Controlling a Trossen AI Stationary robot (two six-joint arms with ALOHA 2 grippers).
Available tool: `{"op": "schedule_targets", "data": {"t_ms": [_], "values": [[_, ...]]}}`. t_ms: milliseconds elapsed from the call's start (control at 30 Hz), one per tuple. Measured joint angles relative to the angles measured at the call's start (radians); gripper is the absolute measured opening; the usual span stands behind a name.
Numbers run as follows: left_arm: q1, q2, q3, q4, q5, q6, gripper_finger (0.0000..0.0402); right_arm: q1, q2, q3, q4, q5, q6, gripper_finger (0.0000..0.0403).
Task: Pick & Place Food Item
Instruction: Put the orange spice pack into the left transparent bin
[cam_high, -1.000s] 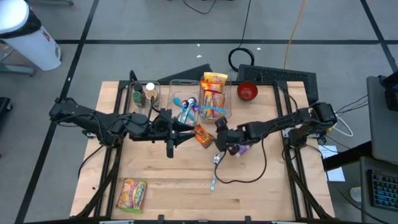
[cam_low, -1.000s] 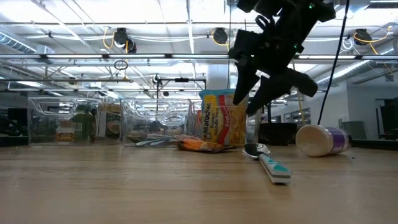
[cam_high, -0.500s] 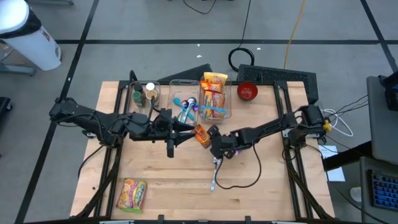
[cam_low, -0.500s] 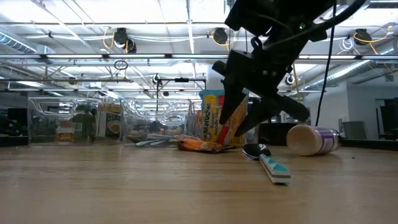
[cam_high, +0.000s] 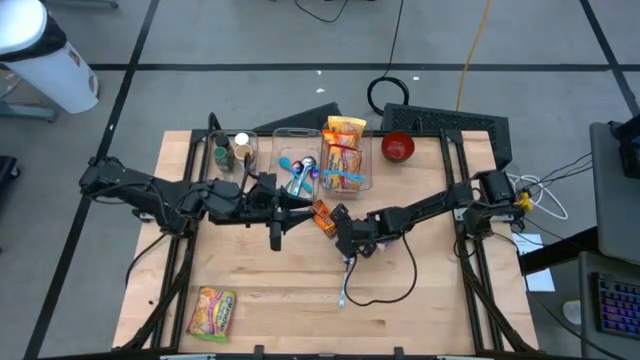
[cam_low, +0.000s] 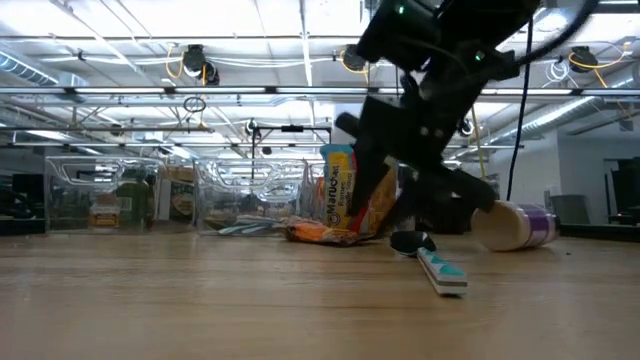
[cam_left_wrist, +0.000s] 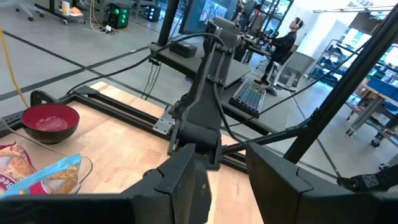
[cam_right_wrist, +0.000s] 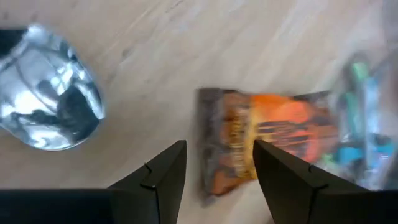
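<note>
pale wood table (cam_high: 270, 300): right hand (cam_high: 336, 219), fingers parted, empty, above crinkly, seemingly foil snack packet (cam_right_wrist: 267, 140).

High view: overhead, straight down on whole tabletop (cam_high: 290, 300). Low view: tabletop level, facing the room. Left wrist: looks across to the red bowl (cam_left_wrist: 50, 121). Right wrist: close above the orange snack packet (cam_right_wrist: 267, 140), shared with high and low views

Wooden table (cam_high: 260, 300), orange snack packet (cam_high: 322, 215), spoon (cam_high: 345, 283), clear bins (cam_high: 300, 150), red bowl (cam_high: 398, 147), perhaps candy bag (cam_high: 213, 312)
</note>
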Motion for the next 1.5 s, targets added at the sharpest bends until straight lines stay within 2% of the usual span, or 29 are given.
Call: {"op": "schedule_targets", "data": {"t_ms": [267,467,600,867,1200,1500], "values": [[0.006,0.000,0.000,-0.004,0.000,-0.015,0.0150,-0.002,0.062,0.003,0.019,0.077,0.017,0.0178],[0.005,0.000,0.000,-0.016,0.000,-0.026,0.0150,-0.013,0.064,0.003,0.035,0.058,0.032,0.0167],[0.005,0.000,0.000,-0.018,0.000,-0.030,0.0150,-0.028,0.064,0.002,0.036,0.021,0.093,0.0128],[0.005,0.000,0.000,-0.020,0.000,-0.044,0.0150,-0.060,0.067,0.001,0.036,-0.003,0.193,0.0009],[0.005,0.000,0.000,-0.021,0.000,-0.048,0.0150,-0.054,0.066,0.001,0.036,0.001,0.258,0.0002],[0.005,0.000,0.000,-0.021,0.000,-0.047,0.0150,-0.018,-0.012,0.000,0.013,-0.003,0.287,0.0001]]}}
